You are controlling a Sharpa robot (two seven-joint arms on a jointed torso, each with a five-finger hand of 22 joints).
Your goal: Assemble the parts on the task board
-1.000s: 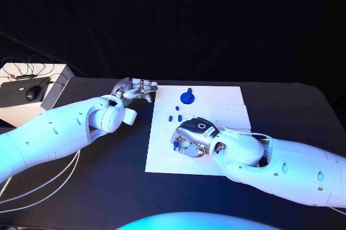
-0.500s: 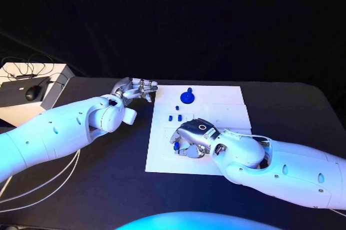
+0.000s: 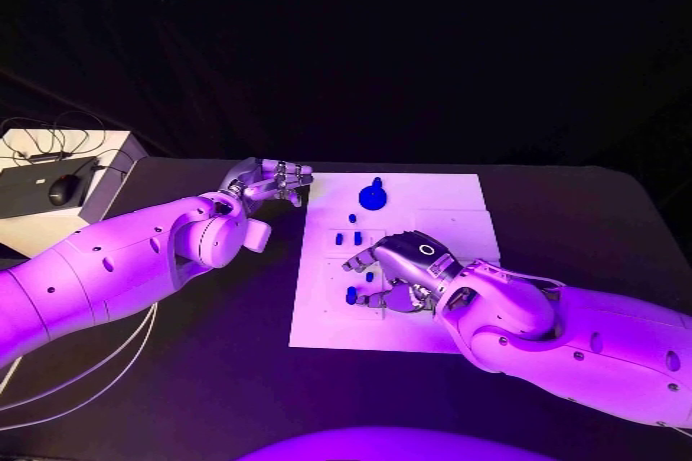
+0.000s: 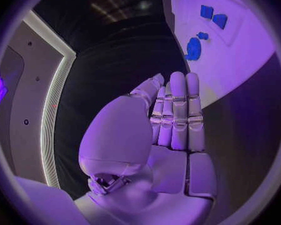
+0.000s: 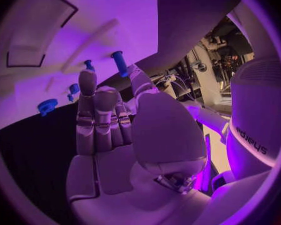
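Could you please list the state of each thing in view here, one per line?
left hand: holds nothing, fingers together, off the board's far left corner.
right hand: over the board's middle, grips nothing visible.
task board: flat on the black table.
round blue part: on the board's far side, untouched.
small blue parts: on the board, beside the right hand.

Left robot hand (image 3: 268, 182) hangs empty, fingers straight together; right robot hand (image 3: 400, 271) partly open, fingers curled, palm down
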